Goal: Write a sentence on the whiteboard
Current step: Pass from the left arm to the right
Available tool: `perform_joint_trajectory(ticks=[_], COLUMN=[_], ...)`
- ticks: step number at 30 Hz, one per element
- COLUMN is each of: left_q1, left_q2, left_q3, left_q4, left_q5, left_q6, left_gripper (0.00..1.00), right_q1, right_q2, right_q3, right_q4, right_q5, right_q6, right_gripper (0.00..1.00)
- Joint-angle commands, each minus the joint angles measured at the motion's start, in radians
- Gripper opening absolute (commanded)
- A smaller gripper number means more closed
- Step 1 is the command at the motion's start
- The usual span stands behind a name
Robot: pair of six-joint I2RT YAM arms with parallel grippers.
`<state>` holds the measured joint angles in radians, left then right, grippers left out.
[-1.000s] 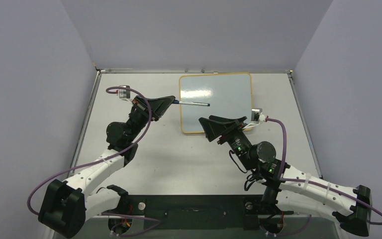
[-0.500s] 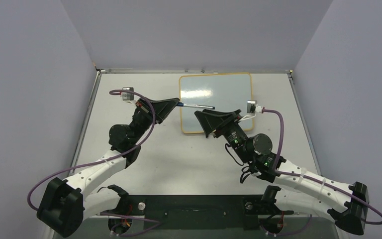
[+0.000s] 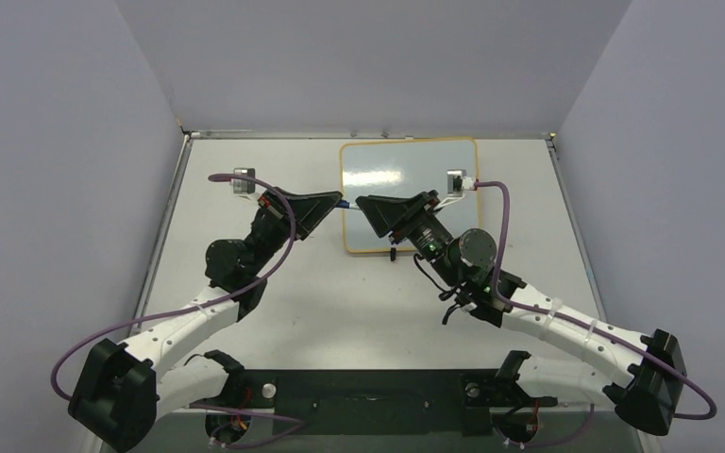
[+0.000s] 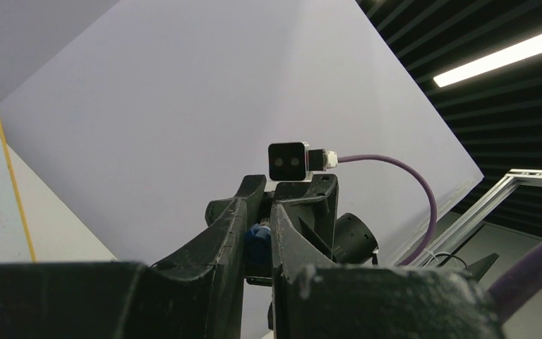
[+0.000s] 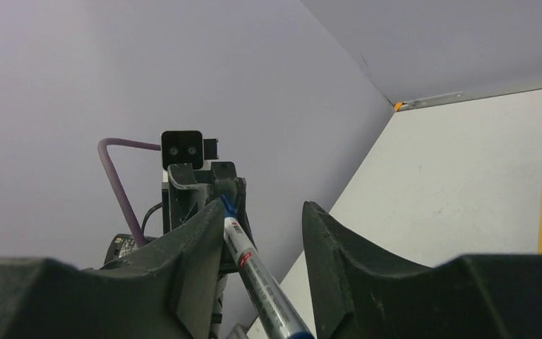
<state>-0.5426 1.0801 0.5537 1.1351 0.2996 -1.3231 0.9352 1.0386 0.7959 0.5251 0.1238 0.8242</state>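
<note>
Whiteboard (image 3: 434, 170): at the far middle of the table (image 3: 340, 302); yellow-orange frame, glossy white face with a pale glare patch toward its far left corner. Flat or propped: cannot tell from above.
Marker (image 5: 253, 268): slim pale barrel with a blue band and a blue end. Held roughly level between the two grippers, over the left edge of the whiteboard in the top view. Height above the board: not readable.
Left gripper (image 3: 333, 200): closed on the blue end of the marker, fingers pinched against it from both sides. Pointing right, toward the other gripper.
Right gripper (image 5: 262, 212): open, jaws partly apart and set around the marker barrel. Barrel close along one finger, clear gap to the other. Pointing left.
Gripper spacing: tips almost nose to nose, just above the left frame of the whiteboard.
Left arm (image 3: 198, 311): white links and black joints, reaching from the near left base toward the far middle.
Right arm (image 3: 547, 321): same build, reaching from the near right base across the near part of the whiteboard.
Cables (image 3: 288, 231): purple, one looped along each arm up to its wrist camera.
Right wrist camera (image 3: 454, 179): small box above the whiteboard face.
Walls (image 3: 57, 142): plain pale lilac, on the left, far and right sides.
</note>
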Motion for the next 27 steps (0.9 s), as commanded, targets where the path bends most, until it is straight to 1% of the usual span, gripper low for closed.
perform_joint_trajectory(ticks=[1, 4, 7, 8, 9, 10, 11, 12, 14, 16, 18, 19, 20, 21, 22, 23, 24, 26, 27], left_q1=[-0.006, -0.005, -0.005, -0.005, -0.005, -0.005, -0.005, -0.005, -0.005, -0.004, -0.003, -0.003, -0.003, -0.003, -0.003, -0.003, -0.003, -0.003, -0.003], left_q2=[-0.018, -0.018, -0.026, -0.030, -0.032, -0.039, -0.041, -0.046, -0.058, -0.072, -0.087, -0.092, -0.095, -0.101, -0.104, -0.113, -0.119, -0.138, -0.150], left_q3=[-0.009, -0.006, -0.009, -0.014, -0.017, -0.020, -0.022, -0.024, -0.020, -0.011, -0.003, -0.002, -0.001, -0.003, -0.005, -0.011, -0.015, -0.023, -0.027], left_q4=[0.086, 0.088, 0.077, 0.077, 0.075, 0.074, 0.067, 0.062, 0.028, -0.029, -0.077, -0.098, -0.106, -0.116, -0.120, -0.129, -0.141, -0.160, -0.167], left_q5=[0.024, 0.036, 0.032, 0.030, 0.025, 0.023, 0.022, 0.022, 0.037, 0.060, 0.084, 0.091, 0.104, 0.110, 0.115, 0.113, 0.106, 0.094, 0.091], left_q6=[0.003, -0.001, 0.000, 0.001, 0.001, 0.003, 0.005, 0.011, 0.022, 0.039, 0.060, 0.072, 0.077, 0.087, 0.091, 0.097, 0.100, 0.116, 0.120], left_gripper=[0.00, 0.00, 0.00, 0.00, 0.00, 0.00, 0.00, 0.03, 0.21, 0.31, 0.35, 0.36, 0.35, 0.32, 0.23, 0.18, 0.12, 0.06, 0.05], right_q1=[-0.009, -0.009, -0.011, -0.010, -0.010, -0.011, -0.010, -0.011, -0.011, -0.011, -0.011, -0.011, -0.011, -0.011, -0.010, -0.010, -0.011, -0.010, -0.011], right_q2=[0.045, 0.071, 0.079, 0.080, 0.080, 0.080, 0.080, 0.079, 0.074, 0.064, 0.057, 0.056, 0.054, 0.054, 0.054, 0.053, 0.053, 0.051, 0.052], right_q3=[0.076, 0.090, 0.087, 0.086, 0.086, 0.086, 0.085, 0.082, 0.077, 0.072, 0.070, 0.070, 0.070, 0.069, 0.069, 0.069, 0.068, 0.068, 0.068], right_q4=[0.059, 0.070, 0.077, 0.078, 0.078, 0.078, 0.078, 0.080, 0.080, 0.071, 0.057, 0.050, 0.049, 0.047, 0.047, 0.046, 0.046, 0.036, 0.033], right_q5=[-0.128, -0.169, -0.180, -0.183, -0.186, -0.188, -0.188, -0.185, -0.178, -0.167, -0.158, -0.157, -0.157, -0.158, -0.159, -0.160, -0.160, -0.161, -0.163], right_q6=[0.018, 0.031, 0.035, 0.035, 0.036, 0.038, 0.040, 0.043, 0.045, 0.044, 0.038, 0.036, 0.035, 0.035, 0.035, 0.037, 0.037, 0.041, 0.042], right_gripper=[0.39, 0.27, 0.20, 0.13, 0.09, 0.00, 0.00, 0.00, 0.00, 0.00, 0.00, 0.00, 0.00, 0.00, 0.00, 0.00, 0.00, 0.00, 0.00])
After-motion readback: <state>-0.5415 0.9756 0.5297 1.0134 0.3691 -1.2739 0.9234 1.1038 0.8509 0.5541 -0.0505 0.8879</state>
